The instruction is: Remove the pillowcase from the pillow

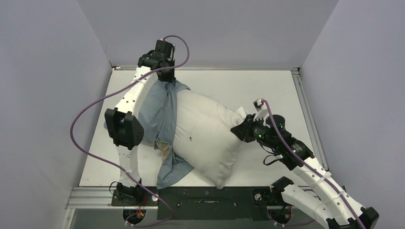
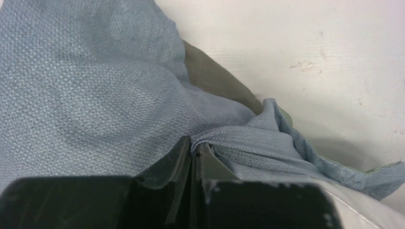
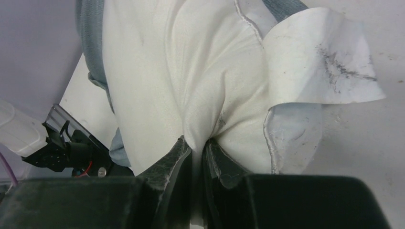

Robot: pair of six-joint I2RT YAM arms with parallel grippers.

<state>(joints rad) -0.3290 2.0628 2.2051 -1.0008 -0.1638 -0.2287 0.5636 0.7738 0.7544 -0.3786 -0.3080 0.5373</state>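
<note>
I see the left gripper (image 2: 195, 149) clamped on a bunched edge of the dusty blue-grey cloth pillowcase (image 1: 160, 112). The right gripper (image 3: 197, 145) pinches a corner of the plump white pillow (image 1: 205, 138), which lies between the two. Bare white tabletop (image 1: 267, 90) shows right of the left gripper.

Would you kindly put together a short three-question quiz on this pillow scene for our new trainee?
1. True or false: the left arm's fingers are shut on a fold of the pillowcase.
2. What do the right arm's fingers pinch? A) the pillow B) the pillowcase C) nothing
3. Fill in the blank: in the top view, most of the pillow lies ___ the pillowcase.

Key: 1 true; 2 A; 3 outside.
</note>
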